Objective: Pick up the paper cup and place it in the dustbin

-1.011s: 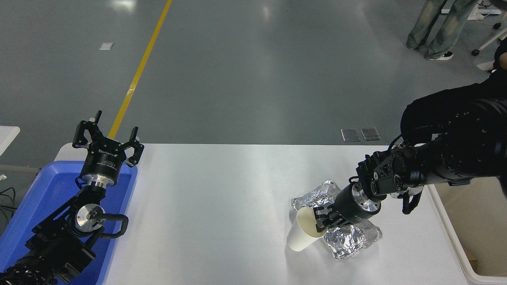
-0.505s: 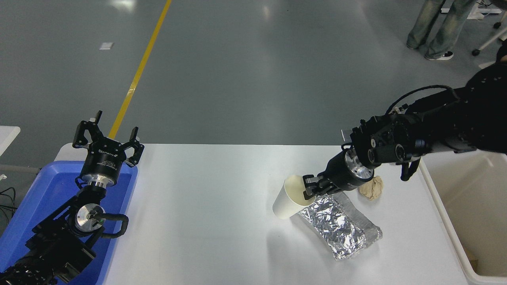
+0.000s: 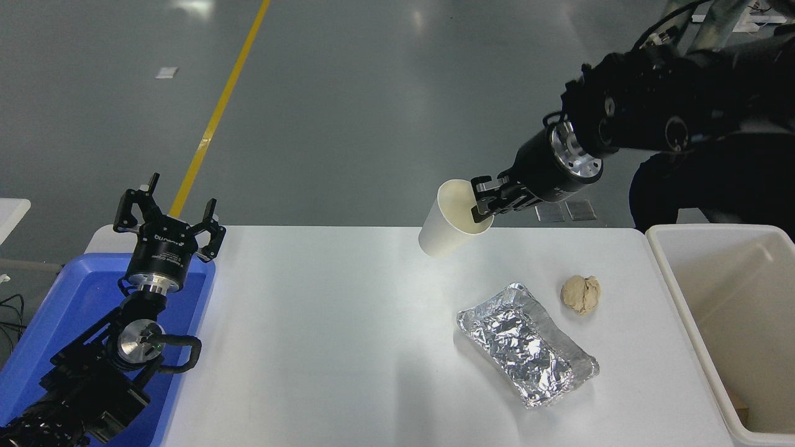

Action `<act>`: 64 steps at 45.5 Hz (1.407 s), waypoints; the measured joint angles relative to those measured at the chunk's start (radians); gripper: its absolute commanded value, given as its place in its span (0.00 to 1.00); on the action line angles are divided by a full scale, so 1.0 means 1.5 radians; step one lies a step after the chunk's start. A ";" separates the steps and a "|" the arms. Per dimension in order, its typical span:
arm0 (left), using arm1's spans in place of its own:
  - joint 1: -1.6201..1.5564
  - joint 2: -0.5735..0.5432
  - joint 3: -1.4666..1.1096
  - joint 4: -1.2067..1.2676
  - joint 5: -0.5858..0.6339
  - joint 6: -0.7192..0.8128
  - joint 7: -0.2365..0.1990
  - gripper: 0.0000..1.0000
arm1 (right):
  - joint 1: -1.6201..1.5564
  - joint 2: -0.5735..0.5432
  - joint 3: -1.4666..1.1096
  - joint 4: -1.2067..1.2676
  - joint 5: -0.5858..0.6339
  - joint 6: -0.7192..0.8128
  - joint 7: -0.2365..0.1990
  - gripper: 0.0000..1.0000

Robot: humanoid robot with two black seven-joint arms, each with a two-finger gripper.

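Note:
The cream-white paper cup (image 3: pixel 446 220) hangs tilted in the air above the table's far edge, its open mouth turned toward the right arm. My right gripper (image 3: pixel 481 206) is shut on the cup's rim, one finger inside the mouth. The arm reaches in from the upper right. The dustbin (image 3: pixel 680 298), a large cream-white bin, stands at the table's right end, well to the right of the cup. My left gripper (image 3: pixel 168 214) is open and empty, parked above the blue tub at the lower left.
A crumpled silver foil tray (image 3: pixel 528 344) and a beige crumpled paper ball (image 3: pixel 581 294) lie on the white table (image 3: pixel 323 335) below the raised arm. A blue plastic tub (image 3: pixel 68 298) sits at the left end. A person's legs (image 3: pixel 695 25) stand at the top right.
My right gripper has lifted the cup from the table beside the foil tray, up and back to above the far edge. The paper ball is now uncovered. The left arm has not moved.

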 measured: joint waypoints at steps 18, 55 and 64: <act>0.000 0.000 0.000 0.000 0.000 0.000 0.000 0.98 | 0.057 -0.042 -0.001 -0.001 -0.016 0.039 -0.002 0.00; 0.000 0.000 0.000 0.000 0.000 0.000 0.000 0.98 | -0.303 -0.157 -0.134 -0.349 0.161 -0.107 -0.072 0.00; 0.000 0.000 0.000 0.000 0.000 0.000 0.000 0.98 | -0.403 -0.183 -0.148 -0.398 0.249 -0.187 -0.169 0.00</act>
